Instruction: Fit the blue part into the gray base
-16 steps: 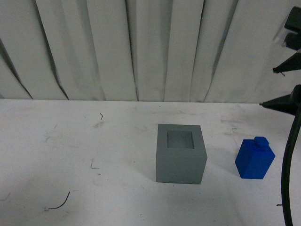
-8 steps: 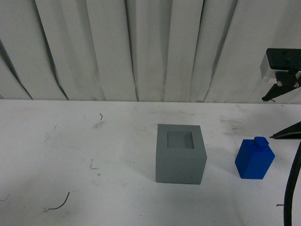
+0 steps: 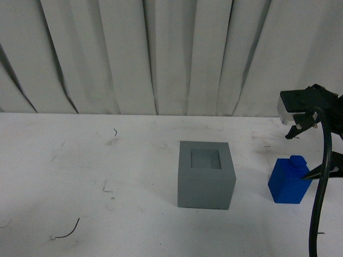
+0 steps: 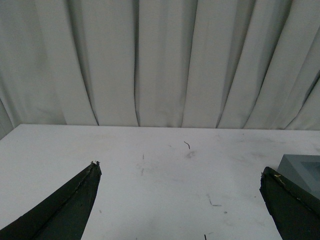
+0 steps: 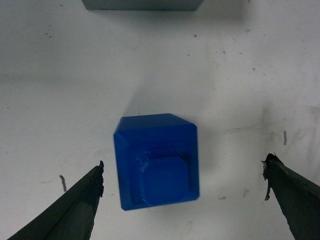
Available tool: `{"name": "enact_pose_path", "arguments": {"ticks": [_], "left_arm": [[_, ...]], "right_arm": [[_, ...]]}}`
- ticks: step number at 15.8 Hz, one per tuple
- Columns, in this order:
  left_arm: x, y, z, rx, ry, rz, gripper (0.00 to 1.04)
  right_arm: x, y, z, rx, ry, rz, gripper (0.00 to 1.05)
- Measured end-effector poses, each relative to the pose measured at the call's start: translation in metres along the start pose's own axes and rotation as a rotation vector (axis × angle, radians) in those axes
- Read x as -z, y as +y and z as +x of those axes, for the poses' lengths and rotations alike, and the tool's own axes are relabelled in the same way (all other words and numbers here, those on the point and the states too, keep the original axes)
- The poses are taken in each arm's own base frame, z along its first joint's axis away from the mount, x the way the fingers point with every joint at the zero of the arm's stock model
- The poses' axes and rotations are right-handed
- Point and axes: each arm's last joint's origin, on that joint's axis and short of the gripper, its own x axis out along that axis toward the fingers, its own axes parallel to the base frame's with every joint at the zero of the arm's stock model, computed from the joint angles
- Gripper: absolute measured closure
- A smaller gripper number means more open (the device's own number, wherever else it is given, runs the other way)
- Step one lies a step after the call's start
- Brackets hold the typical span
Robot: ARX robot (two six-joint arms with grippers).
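The gray base (image 3: 206, 174), a cube with a square recess in its top, stands at the middle of the white table. The blue part (image 3: 289, 182) stands upright to its right, knob on top. My right gripper (image 3: 296, 157) is open and hangs just above the blue part. In the right wrist view the blue part (image 5: 157, 160) lies between the spread fingers of that gripper (image 5: 184, 162), untouched, and the base's edge (image 5: 142, 4) shows beyond. My left gripper (image 4: 180, 168) is open and empty over bare table, with a corner of the base (image 4: 305, 170) beside one finger. The left arm is out of the front view.
A white pleated curtain (image 3: 161, 53) closes off the back of the table. A short dark wire scrap (image 3: 67, 233) lies at the front left and another (image 3: 115, 131) lies further back. The right arm's black cable (image 3: 321, 176) hangs just to the right of the blue part.
My right gripper has come down and leftward from the upper right edge of the front view to just above the blue part. The blue part and gray base have not moved.
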Motion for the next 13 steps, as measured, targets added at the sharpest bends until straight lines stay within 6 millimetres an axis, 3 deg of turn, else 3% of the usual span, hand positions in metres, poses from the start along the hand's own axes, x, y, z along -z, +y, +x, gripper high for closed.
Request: {"name": "enact_pose_path", "arguments": {"ticks": [5,13], "left_arm": [[0.000,0.000,0.000,0.000,0.000,0.000,0.07],[0.000,0.000,0.000,0.000,0.000,0.000,0.07]], "right_arm": [[-0.002,-0.005,0.023,-0.074,0.026,-0.001,0.06],[-0.009,-0.001,0.039,-0.114,0.059,-0.024,0.06]]}}
